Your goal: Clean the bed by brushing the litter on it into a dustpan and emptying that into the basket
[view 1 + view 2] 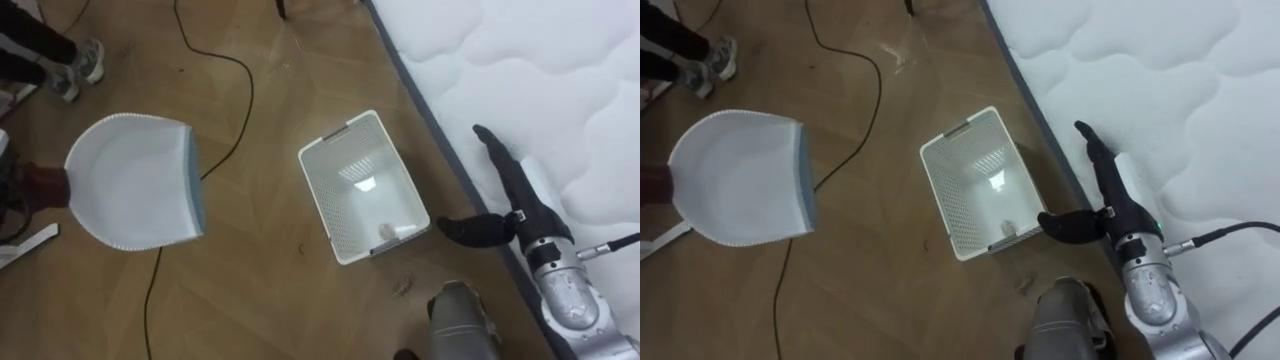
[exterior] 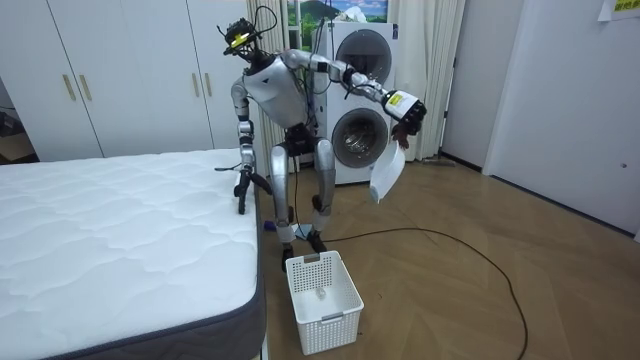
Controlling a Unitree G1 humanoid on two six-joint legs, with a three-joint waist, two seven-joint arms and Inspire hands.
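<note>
One white dustpan (image 2: pixel 385 175) hangs downward from grasping left robot hand (image 2: pixel 406 112); right robot hand (image 1: pixel 522 200) released.

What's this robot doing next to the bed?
The robot stands beside the bed, on a cleaning job. Its left hand holds a white dustpan out over the floor, away from its body. Its right hand is open, fingers straight, at the bed's edge. A white basket sits on the floor between dustpan and bed, with a small scrap inside.
</note>
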